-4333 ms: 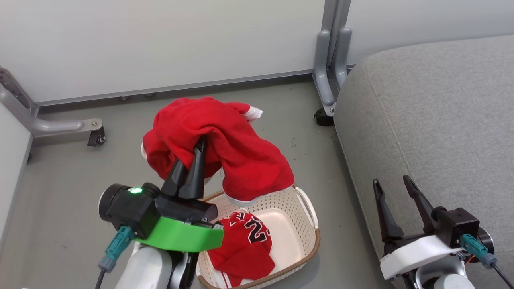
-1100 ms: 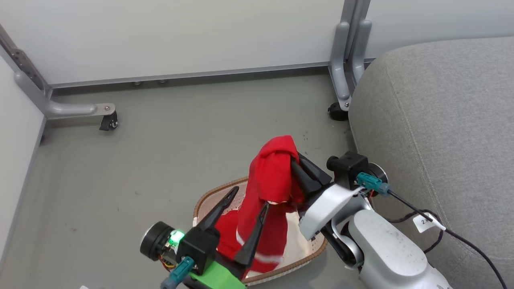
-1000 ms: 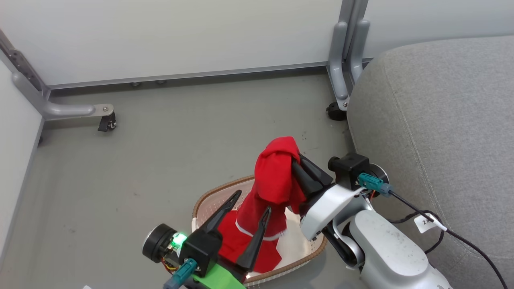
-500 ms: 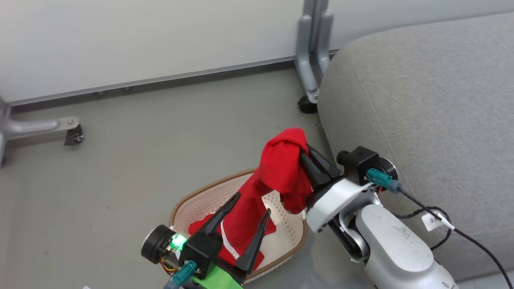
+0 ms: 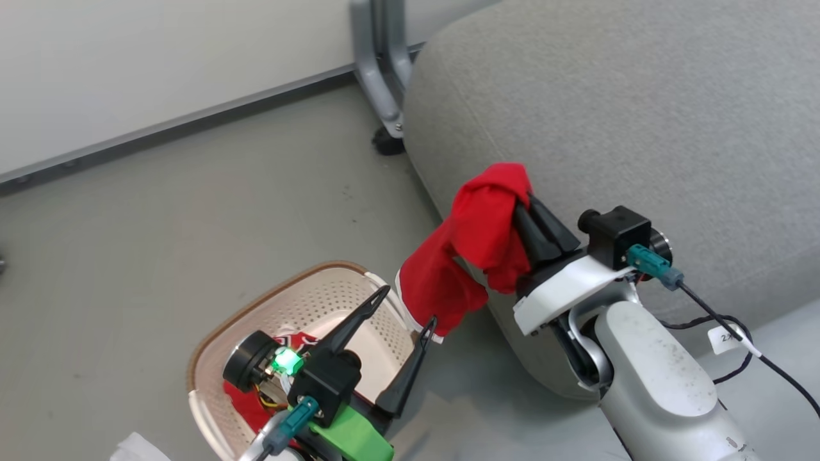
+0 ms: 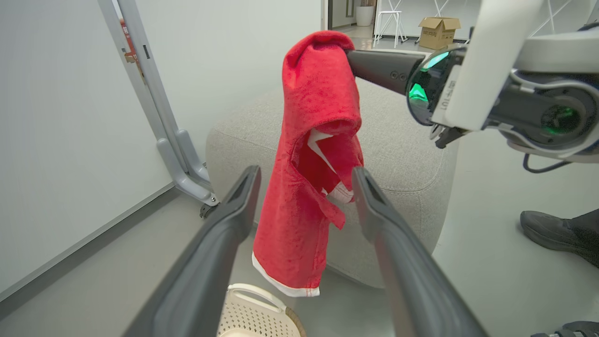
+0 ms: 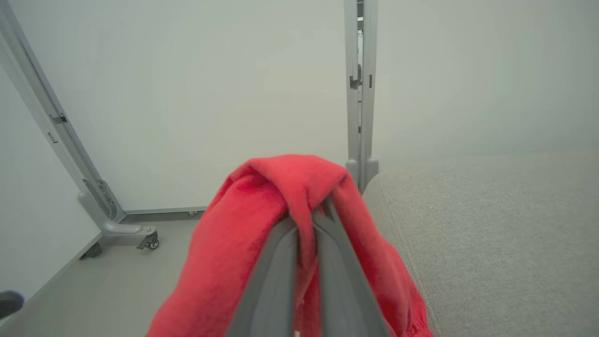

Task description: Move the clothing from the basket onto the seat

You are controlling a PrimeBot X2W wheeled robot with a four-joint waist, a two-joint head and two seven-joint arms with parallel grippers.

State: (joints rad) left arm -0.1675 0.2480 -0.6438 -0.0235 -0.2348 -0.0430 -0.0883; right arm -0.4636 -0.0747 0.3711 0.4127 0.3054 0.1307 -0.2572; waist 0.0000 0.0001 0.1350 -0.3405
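My right gripper (image 5: 520,203) is shut on a red garment (image 5: 471,253) of the clothing, which hangs in the air against the front edge of the grey seat (image 5: 608,109). Its white-trimmed hem dangles just past the basket's rim (image 5: 275,278). A second red garment (image 5: 242,398) lies in the cream basket, partly hidden behind my left gripper (image 5: 409,306), which stands open over the basket. In the left wrist view the hanging garment (image 6: 306,140) is beyond the open left gripper (image 6: 305,180). The right wrist view has the cloth (image 7: 252,220) draped over the shut right gripper (image 7: 306,217).
A grey metal frame post (image 5: 381,96) with a caster stands at the seat's far corner, before a white wall. A person's dark shoe (image 6: 557,231) rests on the floor beside the seat. A black cable (image 5: 737,320) trails from my right wrist.
The right gripper has taken the garment from the left gripper and carried it right, toward the seat. The head view has swung right. The left gripper has opened over the basket.
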